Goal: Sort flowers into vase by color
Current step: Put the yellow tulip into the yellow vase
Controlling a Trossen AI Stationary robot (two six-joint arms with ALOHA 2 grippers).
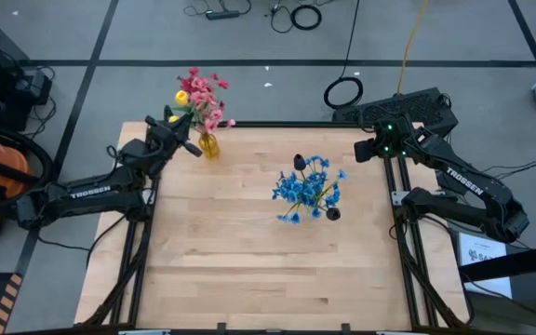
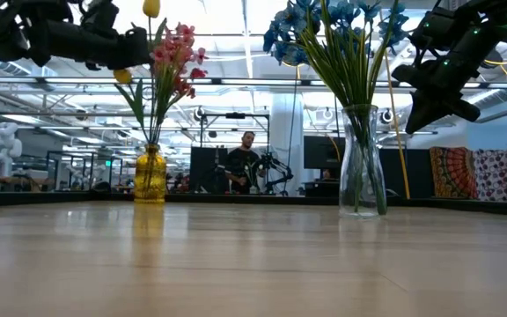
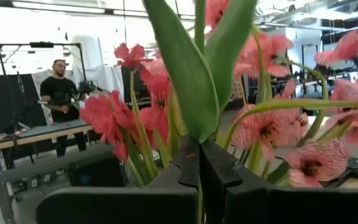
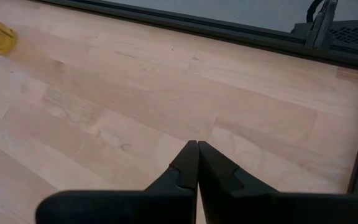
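A yellow vase (image 1: 209, 146) at the table's far left holds red and pink flowers (image 1: 205, 93) and a yellow bud (image 2: 151, 7) on a green stem. My left gripper (image 3: 199, 152) is at that bunch, just above the vase (image 2: 150, 176), and is shut on a green stem with broad leaves (image 3: 188, 74). A clear vase (image 2: 361, 158) near the table's middle holds the blue flowers (image 1: 307, 189) and dark buds (image 1: 299, 162). My right gripper (image 4: 197, 144) hangs shut over the bare far right of the table, with nothing in it. My left gripper pinches a thin green stem (image 3: 199, 202) between its two fingers, just below where the broad leaves spread. The fingers come nearly level from the table's left side and lie across the stem. The stem stands upright among the red blooms and runs down toward the yellow vase.
The table's near half (image 1: 268, 270) is bare wood. A black frame rail (image 4: 229, 31) edges the far side. Beyond the table, a person (image 2: 247, 163) stands in the room.
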